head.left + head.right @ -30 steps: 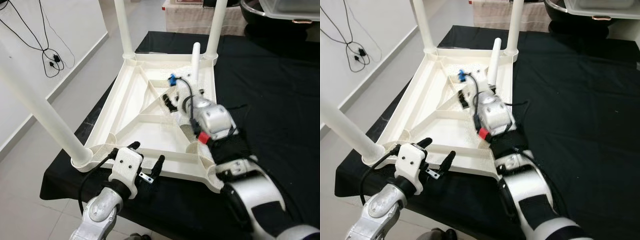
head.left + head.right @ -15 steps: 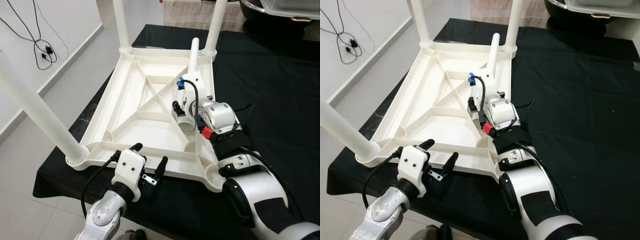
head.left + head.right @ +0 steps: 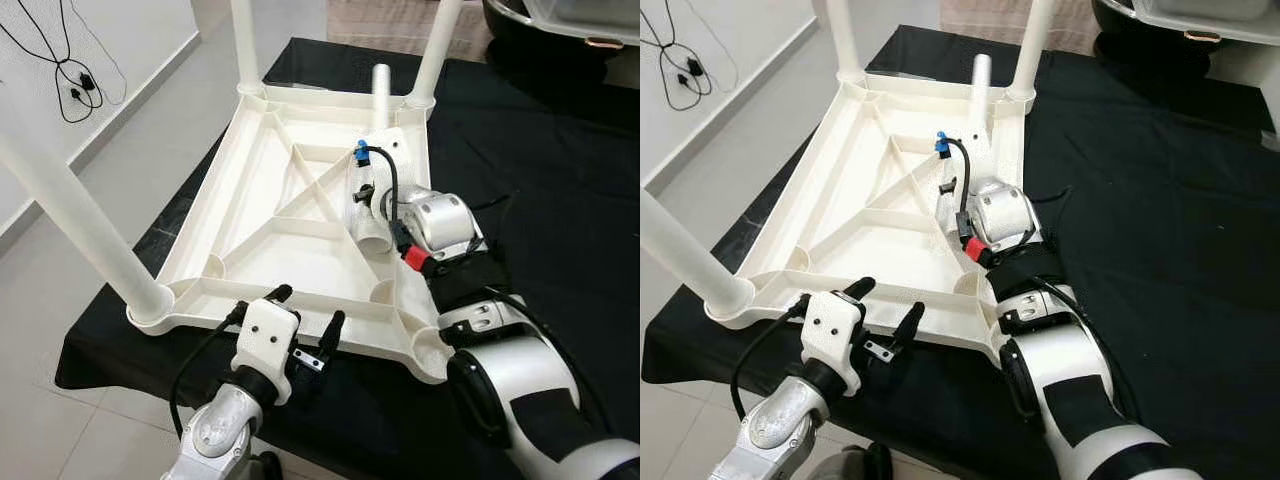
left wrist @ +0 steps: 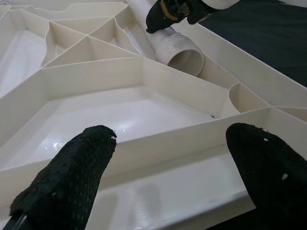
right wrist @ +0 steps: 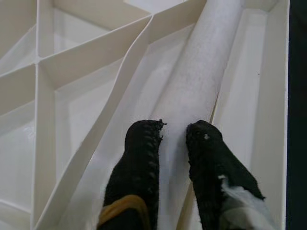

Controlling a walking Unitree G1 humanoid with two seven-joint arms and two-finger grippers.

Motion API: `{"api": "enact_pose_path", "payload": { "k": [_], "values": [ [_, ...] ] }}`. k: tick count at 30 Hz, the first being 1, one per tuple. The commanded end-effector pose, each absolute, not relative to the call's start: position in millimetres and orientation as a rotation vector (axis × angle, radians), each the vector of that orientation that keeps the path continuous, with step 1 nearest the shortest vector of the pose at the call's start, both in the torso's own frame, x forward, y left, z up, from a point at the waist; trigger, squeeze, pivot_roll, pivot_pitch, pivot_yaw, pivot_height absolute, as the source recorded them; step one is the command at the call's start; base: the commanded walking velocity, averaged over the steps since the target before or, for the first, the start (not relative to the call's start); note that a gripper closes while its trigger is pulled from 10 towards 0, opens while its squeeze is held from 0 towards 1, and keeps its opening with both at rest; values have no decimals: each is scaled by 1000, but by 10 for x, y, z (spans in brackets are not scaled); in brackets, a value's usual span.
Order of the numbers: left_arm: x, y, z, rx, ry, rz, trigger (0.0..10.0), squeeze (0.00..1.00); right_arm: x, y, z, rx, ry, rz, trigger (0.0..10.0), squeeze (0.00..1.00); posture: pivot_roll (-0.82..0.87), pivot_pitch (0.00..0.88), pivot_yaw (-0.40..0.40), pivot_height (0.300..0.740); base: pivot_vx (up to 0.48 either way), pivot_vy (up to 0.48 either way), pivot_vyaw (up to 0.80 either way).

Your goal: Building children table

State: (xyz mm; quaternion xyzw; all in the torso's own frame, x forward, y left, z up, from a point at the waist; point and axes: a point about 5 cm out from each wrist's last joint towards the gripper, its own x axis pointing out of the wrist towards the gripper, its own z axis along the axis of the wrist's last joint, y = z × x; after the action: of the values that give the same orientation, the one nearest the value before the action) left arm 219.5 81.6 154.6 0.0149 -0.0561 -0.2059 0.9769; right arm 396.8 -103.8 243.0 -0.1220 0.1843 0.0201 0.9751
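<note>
Colours and patterns for your record:

- Upturned children's table (image 3: pixel 262 215): cream-white plastic, plain, with a ribbed underside; its fitted legs (image 3: pixel 78 220) are the same cream-white.
- Loose leg (image 5: pixel 201 81): matt white, faintly grainy; threaded end (image 4: pixel 180 53) is cream.
- Counter cloth (image 3: pixel 540 170): plain black.
- Left claw (image 3: pixel 305 315): black fingers (image 4: pixel 67 179) with a coarse knit texture; white housing.
- Right claw (image 5: pixel 173 139): black textured fingers, one with a mustard-yellow band (image 5: pixel 122 205).
- Right arm (image 3: pixel 435 220): silver, with a red tab (image 3: pixel 414 259) and a blue connector (image 3: pixel 360 153).
- Floor (image 3: pixel 90 190): pale grey tiles.
- Cable (image 3: pixel 62 75) on the white wall: black.
</note>
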Motion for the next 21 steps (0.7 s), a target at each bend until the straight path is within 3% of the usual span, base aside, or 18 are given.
{"api": "enact_pose_path", "payload": {
  "k": [1,4,5,9,10,11,12,21],
  "values": [
    [2168,815,1539,34,-104,-406,10000,0,3939,-1090,2195,-254,481,31,0,0,-22,276,-58,740,0,0,0],
    [2172,823,1535,40,-102,-404,10000,0,3927,-1073,2179,-264,485,44,0,0,-21,272,-54,740,0,0,0],
    [2173,824,1533,41,-101,-404,10000,0,3925,-1069,2169,-266,487,46,9686,0,-21,272,-53,740,0,0,0],
    [2177,825,1532,45,-100,-405,10000,0,3935,-1075,2114,-244,478,41,10000,0,-17,272,-51,740,0,0,0],
    [2178,826,1533,48,-100,-405,10000,0,3945,-1114,2081,-233,486,28,10000,914,-17,272,-51,740,0,0,0],
    [2178,826,1533,48,-100,-405,10000,0,3945,-1114,2081,-233,486,28,10000,914,-17,272,-51,740,0,0,0],
    [2177,828,1532,49,-100,-405,10000,0,3947,-1134,2078,-228,498,24,10000,1000,-16,273,-50,740,0,0,0],
    [2163,817,1519,48,-97,-407,10000,0,3935,-1173,2038,-234,534,24,10000,1000,-23,261,-54,740,0,0,0]
  ]
}}
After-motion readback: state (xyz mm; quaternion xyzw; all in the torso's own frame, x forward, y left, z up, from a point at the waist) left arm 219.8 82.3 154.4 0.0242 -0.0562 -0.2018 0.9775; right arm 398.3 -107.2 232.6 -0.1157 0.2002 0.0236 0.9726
